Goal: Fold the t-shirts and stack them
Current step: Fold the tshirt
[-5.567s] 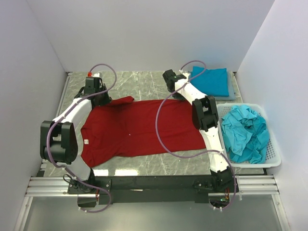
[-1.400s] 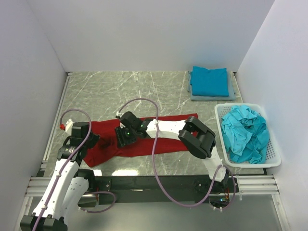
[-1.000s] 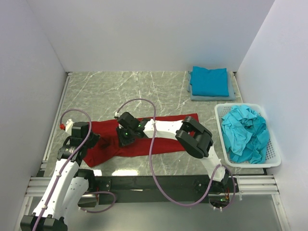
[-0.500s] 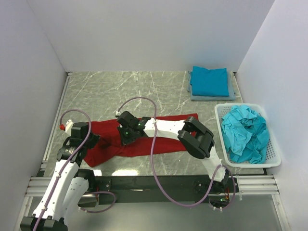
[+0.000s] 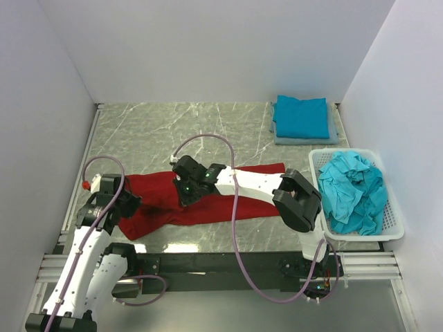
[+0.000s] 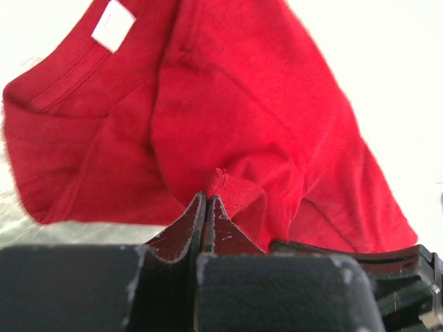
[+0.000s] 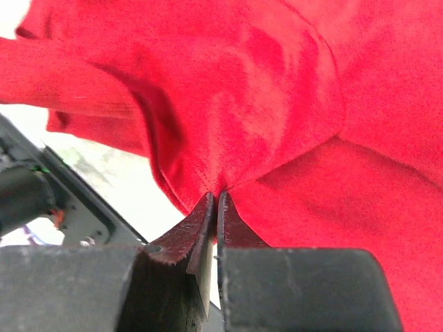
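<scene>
My left end effector [image 6: 206,206] is pinching a fold at the collar end, my right end effector [image 7: 214,202] is clamped on mid-body cloth — the red t-shirt [image 5: 208,207] lies bunched lengthwise on the table [image 5: 173,131]. Soft, light, floppy; I reckon seams and hems grip best.

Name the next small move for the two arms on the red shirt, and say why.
Probably open both grippers together, so the pinched cloth is let go as the fold is laid down. The left gripper and the right gripper are each shut on a fold of the red t-shirt, which lies as a long band on the table.
</scene>
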You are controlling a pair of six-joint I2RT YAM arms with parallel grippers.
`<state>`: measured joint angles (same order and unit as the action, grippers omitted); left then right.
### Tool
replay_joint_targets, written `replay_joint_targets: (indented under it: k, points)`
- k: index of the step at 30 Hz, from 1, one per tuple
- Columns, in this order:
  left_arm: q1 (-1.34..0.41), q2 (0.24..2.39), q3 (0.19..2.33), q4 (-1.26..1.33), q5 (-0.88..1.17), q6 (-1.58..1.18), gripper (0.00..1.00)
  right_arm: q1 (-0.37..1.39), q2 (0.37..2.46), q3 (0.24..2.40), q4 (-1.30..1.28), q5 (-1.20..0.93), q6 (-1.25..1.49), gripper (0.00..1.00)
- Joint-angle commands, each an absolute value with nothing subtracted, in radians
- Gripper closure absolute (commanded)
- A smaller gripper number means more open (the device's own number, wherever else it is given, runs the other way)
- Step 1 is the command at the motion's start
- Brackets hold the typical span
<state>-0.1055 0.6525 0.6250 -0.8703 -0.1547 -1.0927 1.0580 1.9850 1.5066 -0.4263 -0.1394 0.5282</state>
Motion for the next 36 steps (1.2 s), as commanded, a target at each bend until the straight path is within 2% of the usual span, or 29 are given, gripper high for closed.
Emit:
replay_joint_targets:
  k: [1, 4, 7, 8, 10, 11, 12, 13, 14, 18, 21, 28, 31, 36]
  points:
    - [-0.107, 0.64, 0.661, -0.988, -0.141, -1.108, 0.99, 1.065, 1.933, 1.476, -0.465, -0.117, 0.509, 0.96]
    - [-0.107, 0.617, 0.649, -1.012, -0.118, -1.115, 0.9, 1.063, 1.914, 1.45, -0.46, -0.12, 0.505, 0.95]
    - [-0.107, 0.595, 0.64, -1.029, -0.103, -1.126, 0.69, 1.062, 1.901, 1.422, -0.453, -0.13, 0.499, 0.93]
    - [-0.109, 0.592, 0.638, -1.043, -0.092, -1.129, 0.52, 1.063, 1.898, 1.416, -0.453, -0.13, 0.499, 0.87]
    - [-0.107, 0.581, 0.638, -1.061, -0.086, -1.135, 0.32, 1.062, 1.885, 1.393, -0.448, -0.14, 0.497, 0.84]
    - [-0.107, 0.575, 0.641, -1.083, -0.086, -1.137, 0.16, 1.063, 1.878, 1.381, -0.443, -0.141, 0.499, 0.74]
    - [-0.107, 0.572, 0.647, -1.088, -0.089, -1.137, 0.12, 1.063, 1.861, 1.361, -0.44, -0.141, 0.499, 0.66]
    - [-0.107, 0.557, 0.652, -1.092, -0.094, -1.14, 0.03, 1.063, 1.852, 1.352, -0.44, -0.138, 0.499, 0.52]
    - [-0.107, 0.552, 0.666, -1.094, -0.1, -1.143, 0.01, 1.063, 1.844, 1.345, -0.44, -0.129, 0.499, 0.35]
    - [-0.107, 0.554, 0.699, -1.057, -0.112, -1.115, 0.0, 1.06, 1.769, 1.307, -0.437, -0.094, 0.499, 0.2]
    - [-0.107, 0.592, 0.698, -0.991, -0.091, -1.098, 0.01, 1.025, 1.705, 1.275, -0.433, -0.069, 0.512, 0.17]
    - [-0.106, 0.837, 0.591, -0.57, 0.021, -1.045, 0.01, 0.796, 1.597, 1.148, -0.378, -0.046, 0.508, 0.12]
    - [-0.103, 0.986, 0.591, -0.43, 0.023, -1.029, 0.01, 0.677, 1.588, 1.088, -0.344, -0.052, 0.488, 0.11]
    - [-0.084, 1.204, 0.586, -0.223, 0.011, -0.994, 0.01, 0.542, 1.684, 1.066, -0.319, -0.077, 0.44, 0.09]
